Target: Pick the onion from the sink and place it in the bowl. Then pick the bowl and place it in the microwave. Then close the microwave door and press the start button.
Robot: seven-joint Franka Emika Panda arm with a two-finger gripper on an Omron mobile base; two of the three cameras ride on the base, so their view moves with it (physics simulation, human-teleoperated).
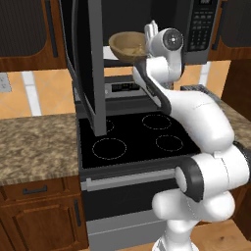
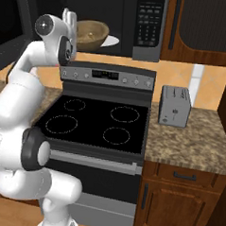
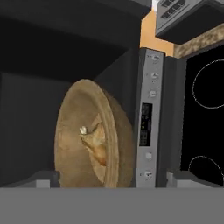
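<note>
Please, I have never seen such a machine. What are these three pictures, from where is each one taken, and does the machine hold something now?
It is a white robot arm in a computer-drawn kitchen. Two pictures come from cameras behind the arm, left and right; the third looks from the hand itself, rolled sideways. The arm reaches up to the open microwave above the stove. Inside stands the wooden bowl with the onion in it. The microwave door hangs open to the left. A toaster stands on the counter. The gripper looks open, its fingertips apart on either side of the bowl, so it seems to hold nothing.

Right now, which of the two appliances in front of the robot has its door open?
The microwave above, holding the bowl; its door swings out left. The stove below stays closed.
</note>
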